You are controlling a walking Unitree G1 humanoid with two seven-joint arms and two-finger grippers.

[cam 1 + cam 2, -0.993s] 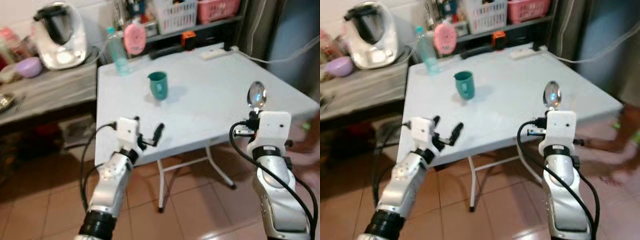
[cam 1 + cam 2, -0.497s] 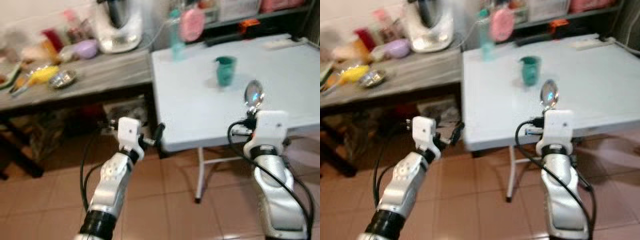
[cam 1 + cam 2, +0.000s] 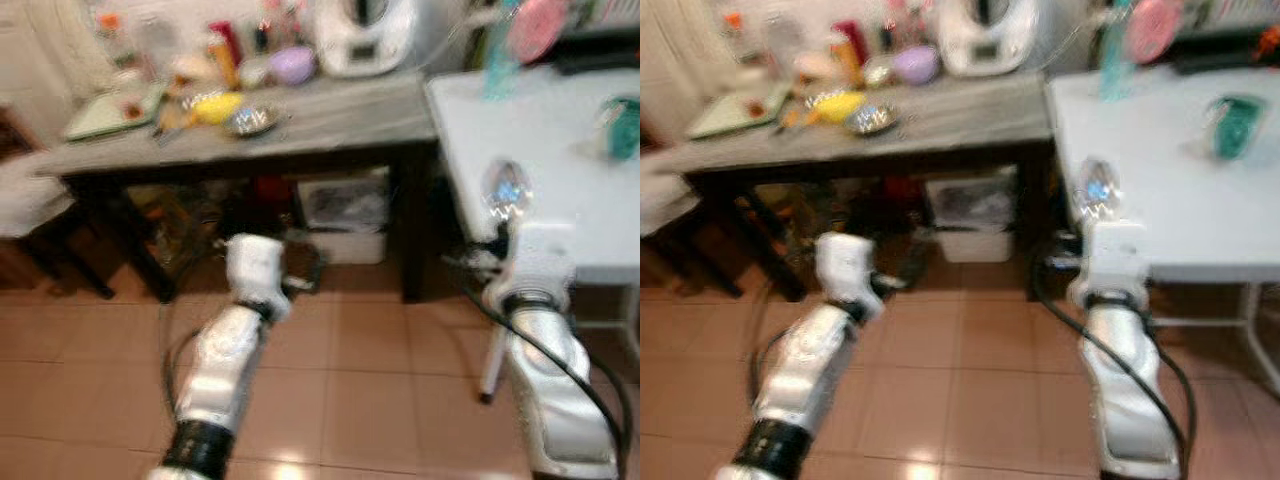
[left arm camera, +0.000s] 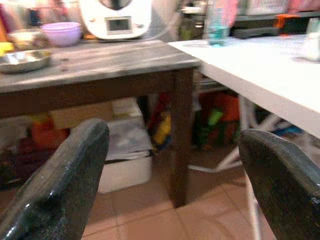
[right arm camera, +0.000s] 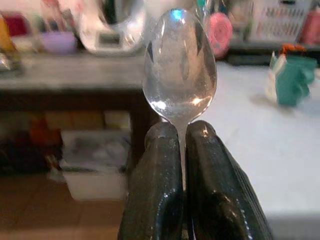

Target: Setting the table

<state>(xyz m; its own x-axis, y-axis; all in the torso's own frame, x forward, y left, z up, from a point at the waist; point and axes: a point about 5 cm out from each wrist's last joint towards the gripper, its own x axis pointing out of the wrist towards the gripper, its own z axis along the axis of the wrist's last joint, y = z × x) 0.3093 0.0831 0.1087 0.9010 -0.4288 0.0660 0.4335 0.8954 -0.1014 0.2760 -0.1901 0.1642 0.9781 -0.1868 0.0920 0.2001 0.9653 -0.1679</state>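
Left eye view, blurred: the right gripper (image 3: 500, 232) holds a spoon (image 3: 505, 188) upright, bowl up, in the air just off the near left corner of the white table (image 3: 560, 200), not on it yet. Risk: the head views are smeared and the table sits at the right side of the frame, so a placement judged now could miss the edge and drop the spoon to the floor tiles. The left gripper (image 3: 300, 275) hangs low in front of the wooden bench (image 3: 300, 125). Right eye view: same scene; the green cup (image 3: 1238, 125) stands well in from the table's near edge, nearer its left side, so a wide swing toward it could tip it. Clutter sits along the bench's back edge, with a metal bowl (image 3: 870, 120) nearer its front. Left wrist view: the left gripper's 2 fingers (image 4: 60, 185) are spread wide with nothing between them, facing the bench leg and boxes under it; risk is low, only a knock on the leg if it swings. Right wrist view: the 2 fingers (image 5: 160, 185) are pressed together on the spoon's thin neck just below the bowl. The grip is narrow and on smooth metal, so I judge it could twist or slip on contact. The spoon looks polished, shiny, bowl facing the camera, undamaged.
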